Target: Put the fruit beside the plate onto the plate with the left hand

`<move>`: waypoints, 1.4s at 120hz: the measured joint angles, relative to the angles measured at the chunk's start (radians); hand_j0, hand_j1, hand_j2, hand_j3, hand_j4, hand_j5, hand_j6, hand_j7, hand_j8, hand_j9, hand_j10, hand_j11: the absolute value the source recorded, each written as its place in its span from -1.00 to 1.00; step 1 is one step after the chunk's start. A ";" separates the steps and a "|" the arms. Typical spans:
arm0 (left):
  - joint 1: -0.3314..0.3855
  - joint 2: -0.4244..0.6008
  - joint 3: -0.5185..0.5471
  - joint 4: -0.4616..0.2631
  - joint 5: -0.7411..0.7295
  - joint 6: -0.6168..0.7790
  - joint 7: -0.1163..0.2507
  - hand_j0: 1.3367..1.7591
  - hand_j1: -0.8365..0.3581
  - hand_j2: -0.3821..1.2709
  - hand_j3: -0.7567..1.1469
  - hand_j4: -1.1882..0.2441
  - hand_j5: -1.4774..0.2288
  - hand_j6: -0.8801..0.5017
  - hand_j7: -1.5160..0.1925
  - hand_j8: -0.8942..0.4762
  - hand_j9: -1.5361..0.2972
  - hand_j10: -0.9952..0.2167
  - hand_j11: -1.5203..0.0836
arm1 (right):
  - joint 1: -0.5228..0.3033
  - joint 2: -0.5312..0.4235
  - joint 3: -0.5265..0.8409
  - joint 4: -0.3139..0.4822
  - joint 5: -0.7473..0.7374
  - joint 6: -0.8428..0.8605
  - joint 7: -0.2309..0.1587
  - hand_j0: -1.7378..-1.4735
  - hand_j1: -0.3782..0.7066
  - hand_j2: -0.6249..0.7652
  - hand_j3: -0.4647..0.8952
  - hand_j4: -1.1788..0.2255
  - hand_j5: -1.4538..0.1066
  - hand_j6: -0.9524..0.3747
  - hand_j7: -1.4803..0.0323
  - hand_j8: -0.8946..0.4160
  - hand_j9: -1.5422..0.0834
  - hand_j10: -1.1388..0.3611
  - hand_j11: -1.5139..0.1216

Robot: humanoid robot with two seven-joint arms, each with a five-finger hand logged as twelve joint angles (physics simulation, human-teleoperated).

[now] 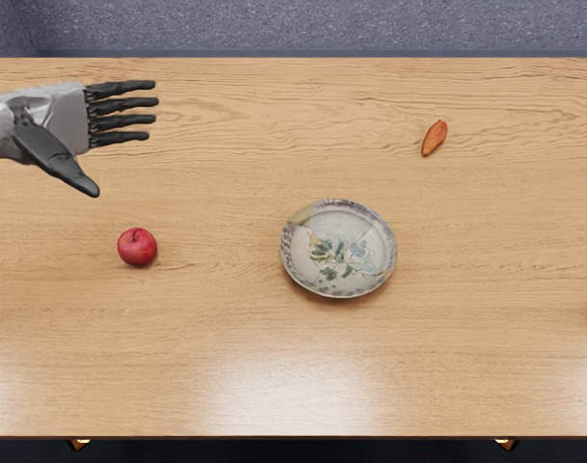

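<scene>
- A wooden table (pixel 274 376) fills the view, its grain running left to right; a strip of grey-blue floor (pixel 303 24) shows beyond the far edge.
- The left hand (pixel 66 121) comes in from the left edge at the far left of the table. It hovers above the wood with nothing in it.
- Its four dark fingers (pixel 120 108) are stretched straight out toward the right and lie close together, while the thumb (pixel 57 159) angles toward the near side. The hand is open.
- The apple (pixel 137 247), red and upright, sits on the table left of centre. It is nearer than the hand, a little to its right, and apart from it.
- The plate (pixel 387 243), round with a pale patterned face, rests near the middle of the table, well to the right of the apple, and holds nothing.
- A small orange thing (pixel 434 137), perhaps a carrot, lies far right, well away from the plate.
</scene>
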 joint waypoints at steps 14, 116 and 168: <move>-0.003 0.010 -0.001 -0.002 0.051 0.011 0.004 0.52 0.98 -0.54 -0.20 0.65 0.73 0.27 0.77 0.30 0.67 0.64 0.89 | -0.005 0.000 0.000 -0.001 0.000 0.000 0.000 -0.40 -0.95 -0.10 -0.32 0.68 0.86 0.43 0.96 0.36 0.90 0.52 0.85; -0.155 -0.175 0.650 -0.306 0.431 1.193 0.113 0.52 0.59 -0.49 -0.20 0.38 0.43 -0.02 0.47 0.01 0.39 0.31 0.57 | -0.008 0.000 0.000 -0.002 0.000 0.000 0.001 -0.40 -0.95 -0.10 -0.32 0.68 0.86 0.44 0.96 0.37 0.90 0.52 0.85; -0.169 -0.219 0.688 -0.301 0.478 1.221 0.114 0.52 0.11 -0.49 -0.20 0.07 0.08 -0.34 0.12 -0.32 0.07 -0.06 0.20 | -0.008 0.000 0.000 -0.002 0.000 0.000 0.001 -0.40 -0.95 -0.10 -0.32 0.68 0.86 0.44 0.96 0.37 0.90 0.52 0.85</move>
